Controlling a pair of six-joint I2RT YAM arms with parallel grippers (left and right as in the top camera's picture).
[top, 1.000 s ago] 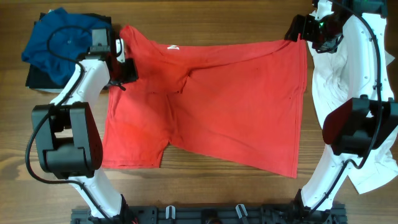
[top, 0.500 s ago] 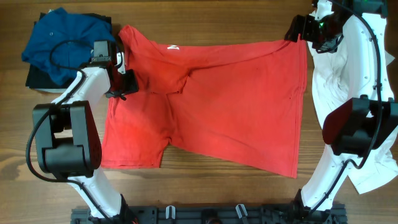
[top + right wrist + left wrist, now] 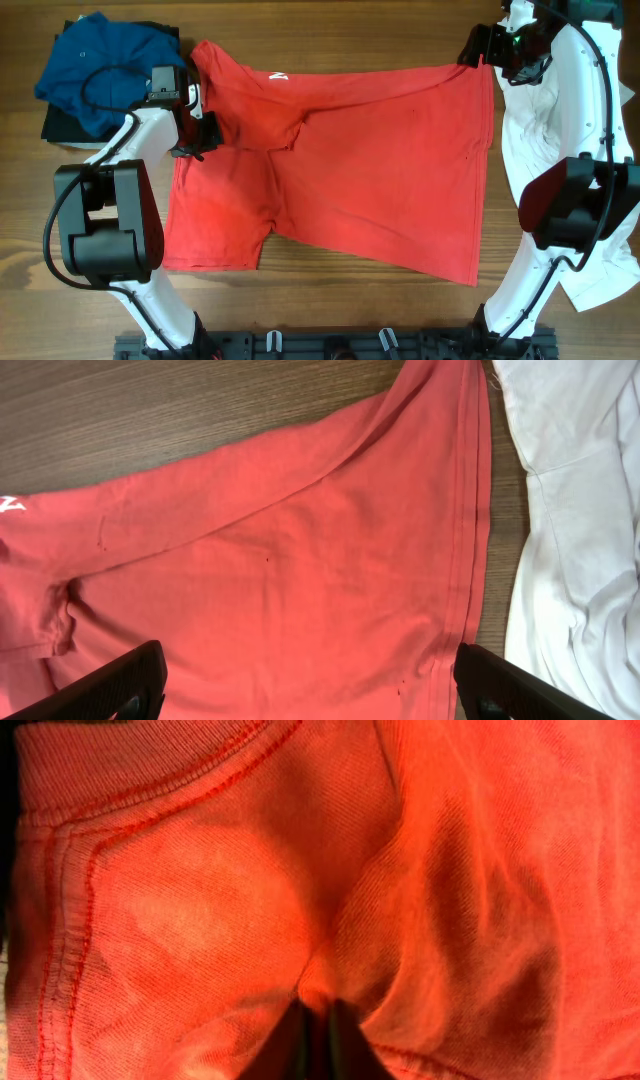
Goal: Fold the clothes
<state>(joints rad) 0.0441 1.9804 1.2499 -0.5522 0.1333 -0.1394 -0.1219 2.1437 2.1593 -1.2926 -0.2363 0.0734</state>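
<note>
While the red T-shirt (image 3: 340, 170) lies spread across the middle of the desk (image 3: 330, 25), the left arm reaches over its left edge and the right arm over its upper right corner. The shirt is mostly flat, with a wrinkled ridge running across its upper part and a folded flap along the top at about 11 o'clock, where a scrap of white print (image 3: 278, 75) shows. One lower section hangs further down at 5 o'clock.

The left gripper (image 3: 203, 135) sits at the shirt's 10 o'clock side, on the cloth near its left edge. In the left wrist view its dark fingertips (image 3: 290, 1045) are drawn close together at the bottom of the picture, with a pucker of red cloth pinched between them and creases fanning out from that spot; a stitched hem curves past at 10 o'clock.

The right gripper (image 3: 480, 50) hangs over the shirt's 1 o'clock corner. The right wrist view shows its two fingers (image 3: 130, 680) spread wide apart, nothing between them, with the shirt's hemmed right edge below.

A white shirt (image 3: 520, 130) lies crumpled at 3 o'clock, just beside the red hem. At 10 o'clock of the desk a blue garment (image 3: 90, 60) rests on something dark.
</note>
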